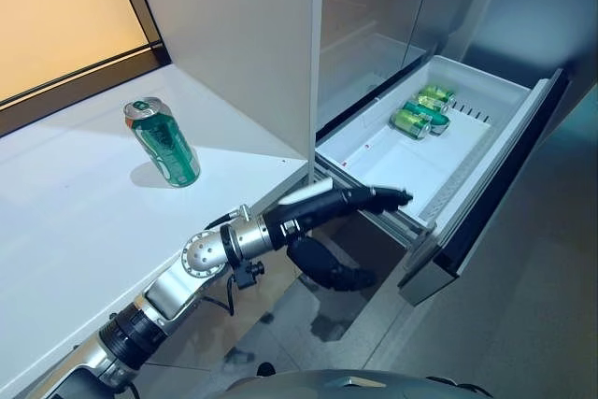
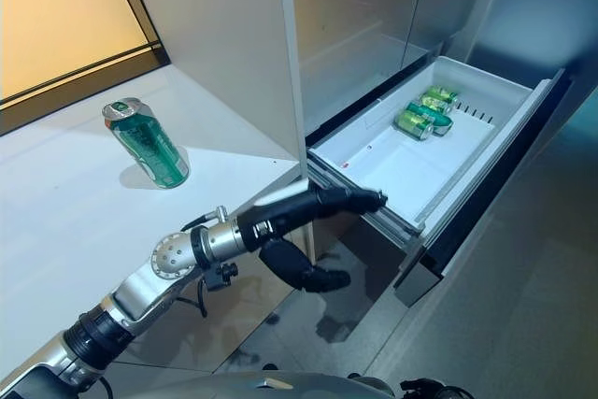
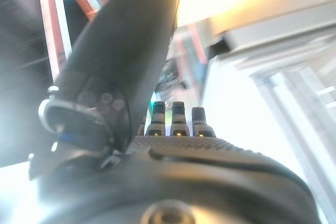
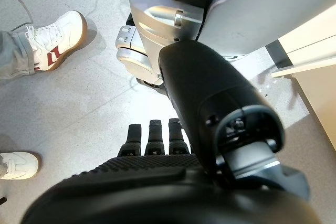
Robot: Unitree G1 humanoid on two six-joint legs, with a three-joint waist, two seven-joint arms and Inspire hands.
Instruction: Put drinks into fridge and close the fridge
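A green can (image 1: 163,142) stands tilted on the white counter (image 1: 65,212), left of the fridge (image 1: 374,25). The fridge's white drawer (image 1: 392,161) is pulled open, with green cans (image 1: 422,111) lying at its far end. My left hand (image 1: 341,201) is open and empty, its fingers straight. It hovers at the drawer's near left corner, right of the counter can and apart from it. It also shows in the left wrist view (image 3: 178,166). My right hand (image 4: 152,182) is open and empty, with its fingers pointing down at the floor.
The drawer's dark front panel (image 1: 495,193) juts out over the grey floor on the right. A tall white panel (image 1: 243,35) stands between counter and fridge. A dark-framed window (image 1: 65,25) lies behind the counter. A person's white shoes (image 4: 58,38) stand on the floor near my right hand.
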